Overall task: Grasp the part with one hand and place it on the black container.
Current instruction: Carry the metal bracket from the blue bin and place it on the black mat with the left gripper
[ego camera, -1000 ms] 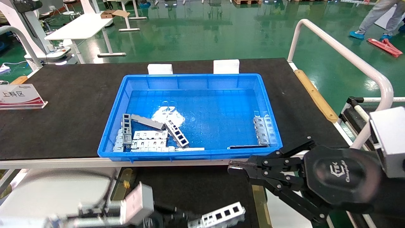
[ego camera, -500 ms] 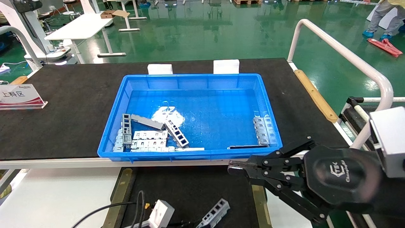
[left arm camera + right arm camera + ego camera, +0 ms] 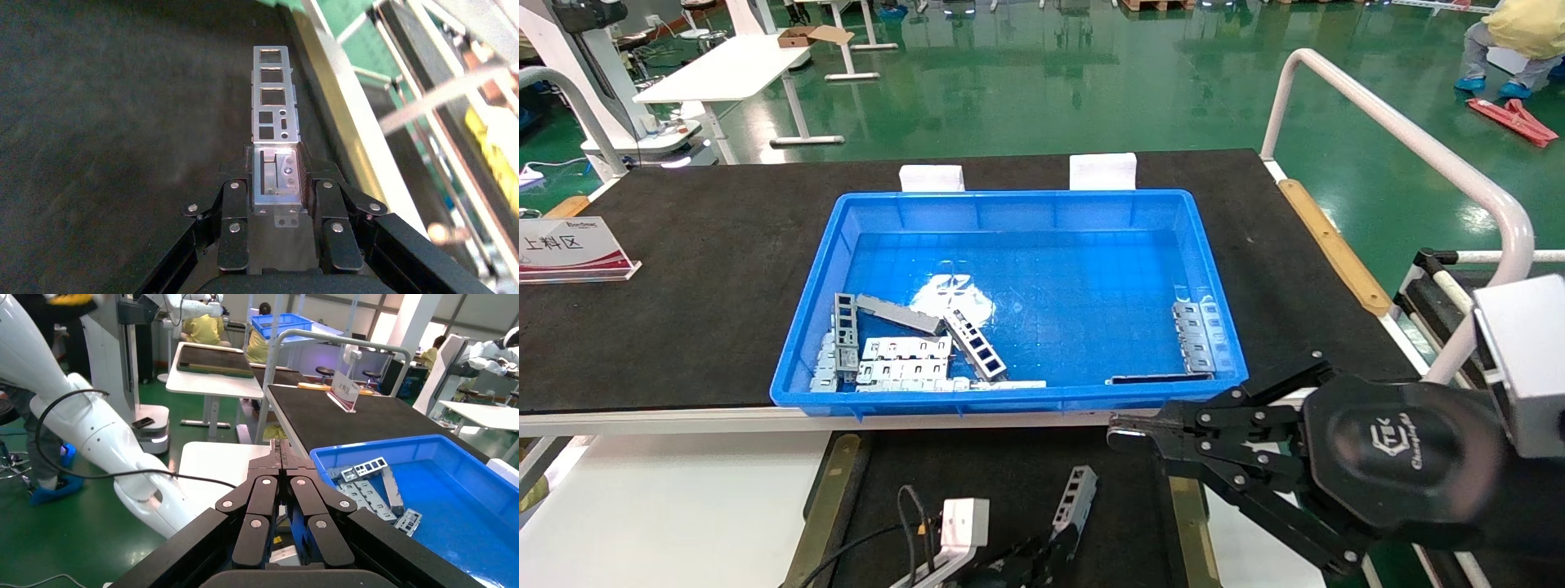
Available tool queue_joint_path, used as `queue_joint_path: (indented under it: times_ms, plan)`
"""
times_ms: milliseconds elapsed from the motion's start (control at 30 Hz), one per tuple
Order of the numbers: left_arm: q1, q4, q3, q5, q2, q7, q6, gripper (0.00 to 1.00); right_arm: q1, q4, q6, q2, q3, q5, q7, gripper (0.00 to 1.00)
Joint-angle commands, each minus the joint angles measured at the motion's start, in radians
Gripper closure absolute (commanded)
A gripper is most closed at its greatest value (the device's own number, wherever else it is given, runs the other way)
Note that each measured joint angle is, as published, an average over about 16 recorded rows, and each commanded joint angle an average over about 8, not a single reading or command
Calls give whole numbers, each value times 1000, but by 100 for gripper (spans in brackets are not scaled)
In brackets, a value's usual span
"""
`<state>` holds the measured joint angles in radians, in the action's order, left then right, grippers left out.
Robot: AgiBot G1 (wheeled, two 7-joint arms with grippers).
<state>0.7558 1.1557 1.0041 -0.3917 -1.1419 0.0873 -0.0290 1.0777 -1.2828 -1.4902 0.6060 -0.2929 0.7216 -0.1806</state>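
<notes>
At the bottom centre of the head view my left gripper has its jaws clamped on one end of the part, whose long axis runs straight out over the black container, while my right gripper, jaws closed and empty, idles at lower right.

**What Is Hidden or Cut Off**

In the head view, the left gripper is cut off by the bottom edge, so only its top shows. It hides the near end of the part. The black container runs off the same edge. In the left wrist view, the fingers cover the sides of the part's held end.
</notes>
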Motion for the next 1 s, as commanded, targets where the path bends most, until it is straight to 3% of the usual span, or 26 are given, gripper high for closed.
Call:
queue_joint_path:
  times_ms: [33,433,900,1000]
  plan:
    - [-13,0,-23,1,-35,-4,45,100,0,0,0,0,0,0,0,100]
    - [-21,-94,-151,-41,-193,-11,142,100,0,0,0,0,-1,-1,0,100]
    - [-26,-117,-140,-51,-211,32,196,100,0,0,1,-1,-2,-1,1,100]
    - [-26,-117,-131,-50,-211,48,211,99,0,0,1,-1,-2,-1,1,90]
